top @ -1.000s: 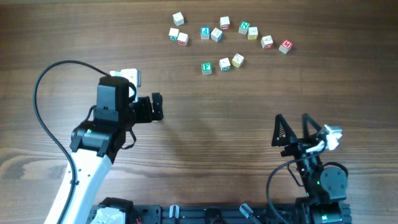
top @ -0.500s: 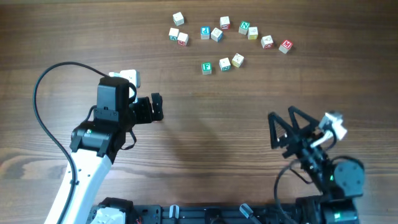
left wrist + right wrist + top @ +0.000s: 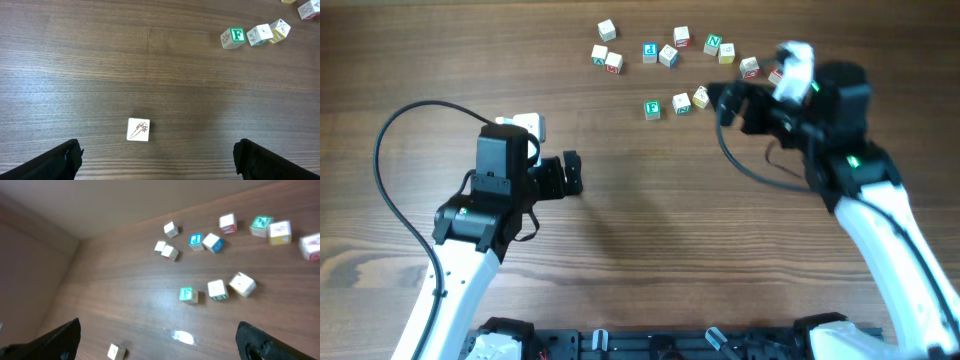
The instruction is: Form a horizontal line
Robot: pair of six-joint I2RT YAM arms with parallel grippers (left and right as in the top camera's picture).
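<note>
Wooden cubes of the horizontal line (image 3: pixel 681 103) lay slightly askew; the right hand (image 3: pixel 721 104), fingers spread, would best nudge the end cube (image 3: pixel 701 97) level, gently. The left hand (image 3: pixel 157 150) hung likewise released.

I read the worktop (image 3: pixel 650 220) as brown wood grain, smooth and mostly matt, though a pale glare patch low in the right wrist view shows a slight sheen. The row of three cubes (image 3: pixel 260 34) at upper right looks like pale bare wood, with one face painted green. The lone cube (image 3: pixel 138 129) is the same wood, faintly printed. Left claw (image 3: pixel 573 171) and right claw (image 3: pixel 724 103) look like matt black plastic. The left arm shell (image 3: pixel 450 295) is glossy white plastic — its cable (image 3: pixel 382 170) black, rubbery.
</note>
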